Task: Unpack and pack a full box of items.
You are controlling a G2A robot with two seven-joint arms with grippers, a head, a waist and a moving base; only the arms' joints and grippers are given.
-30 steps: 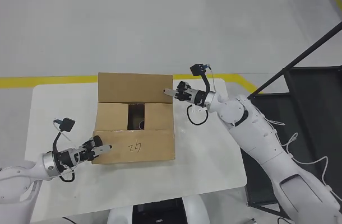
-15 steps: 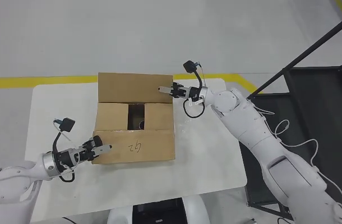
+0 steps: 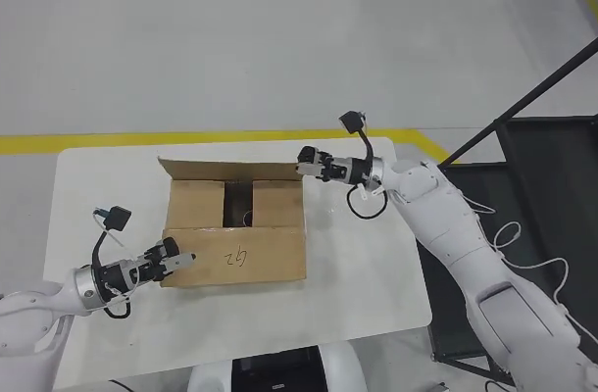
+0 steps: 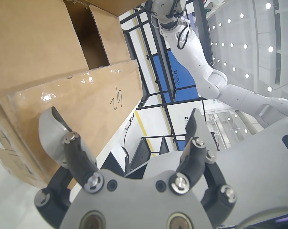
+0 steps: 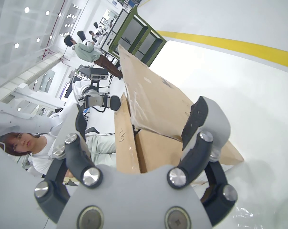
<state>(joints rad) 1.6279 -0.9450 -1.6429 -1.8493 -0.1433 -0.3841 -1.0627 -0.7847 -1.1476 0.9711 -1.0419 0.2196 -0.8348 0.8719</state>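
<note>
The right gripper (image 5: 139,113) is wide open at the box's (image 3: 235,257) raised flap (image 3: 230,169); the left gripper (image 4: 122,117) is wide open by its corner.

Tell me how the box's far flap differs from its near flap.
The far flap is tilted up, with the right gripper at its corner; the near flap lies flat, with the left gripper beside its corner. Only the near flap shows a handwritten mark. Both are brown cardboard.

Touched right claw (image 3: 304,163) to raised far flap (image 3: 230,168) of box (image 3: 235,257) on white counter (image 3: 358,274); rested left claw (image 3: 178,257) at box's near left corner.
</note>
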